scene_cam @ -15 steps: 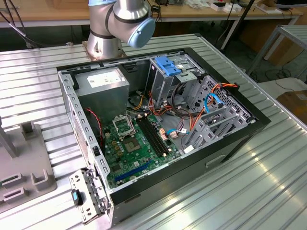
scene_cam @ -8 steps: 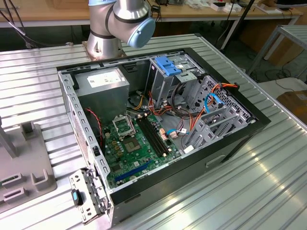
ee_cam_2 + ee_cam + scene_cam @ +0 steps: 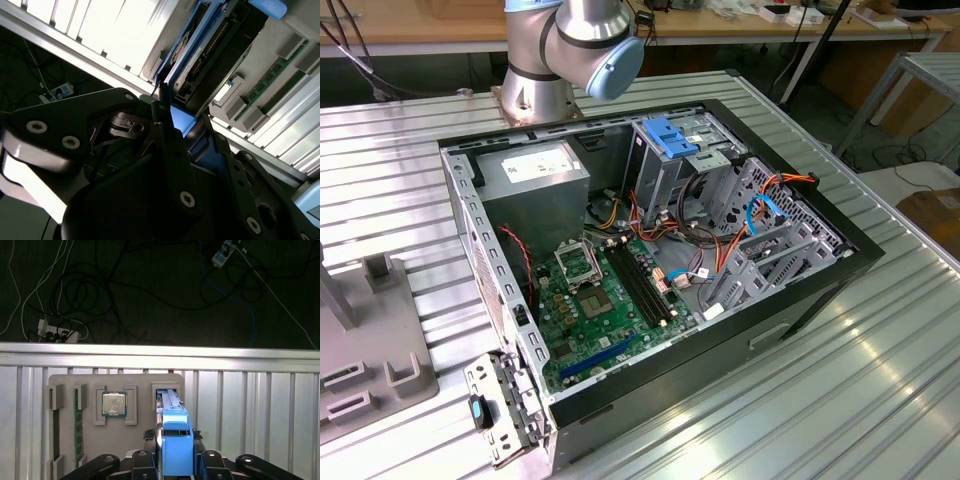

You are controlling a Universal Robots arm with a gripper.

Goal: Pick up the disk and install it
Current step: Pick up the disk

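The tool [image 3: 175, 463] is closed on the disk [image 3: 172, 437]. In the first wrist view its dark fingers [image 3: 141, 460] sit against both flat sides of the blue-framed drive. In the second wrist view the tool [image 3: 190, 127] has the disk [image 3: 210, 55] between them in the same way, with the connector edge showing. The disk stands on edge at the end slot of the grey tray [image 3: 140, 382]; I cannot tell whether it is fully seated there or slightly raised. A chip [image 3: 114, 404] lies in the tray pocket next to the disk, and memory sticks [image 3: 77, 426] stand in narrow slots at the tray's other end. The tray rests on the ribbed table [image 3: 250, 405], close to its edge, and past that edge cables [image 3: 90, 295] lie on the dark floor. In the exterior view the open case [image 3: 860, 250] lies to the exterior view's right of the tray [image 3: 370, 350] on the same table [image 3: 820, 400]. The arm [image 3: 570, 50] rises farther back.
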